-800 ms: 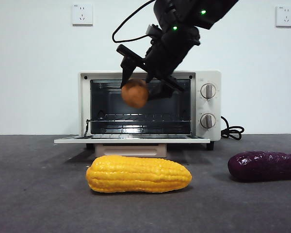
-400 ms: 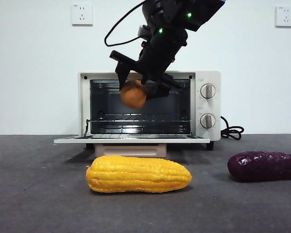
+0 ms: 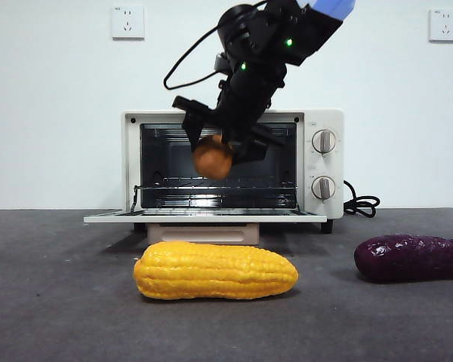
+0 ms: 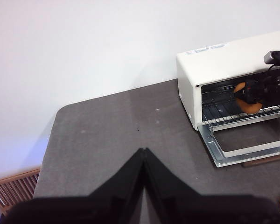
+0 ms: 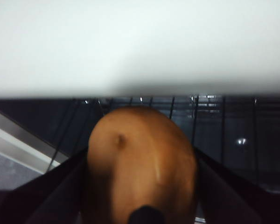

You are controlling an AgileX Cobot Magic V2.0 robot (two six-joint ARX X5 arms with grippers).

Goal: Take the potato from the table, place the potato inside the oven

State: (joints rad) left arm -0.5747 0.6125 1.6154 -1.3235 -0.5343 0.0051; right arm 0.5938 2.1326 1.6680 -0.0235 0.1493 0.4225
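Observation:
My right gripper (image 3: 217,143) is shut on the potato (image 3: 212,158), an orange-brown lump that fills the right wrist view (image 5: 142,163). It hangs at the mouth of the cream-white oven (image 3: 325,121), above the wire rack (image 3: 211,183) and the lowered door (image 3: 204,216). In the left wrist view the potato (image 4: 247,97) shows just inside the oven (image 4: 224,56) opening. My left gripper (image 4: 143,156) is shut and holds nothing, far to the oven's side over the dark grey table (image 4: 107,130).
A long yellow corn cob (image 3: 215,270) lies on the table (image 3: 60,302) in front of the oven door. A dark purple sweet potato (image 3: 411,258) lies at the right edge. The oven's black cord (image 3: 360,204) trails beside its right side.
The right gripper has carried the potato deeper toward the oven opening and slightly lower; the arm now looks smaller and farther away. The left arm has stayed in place.

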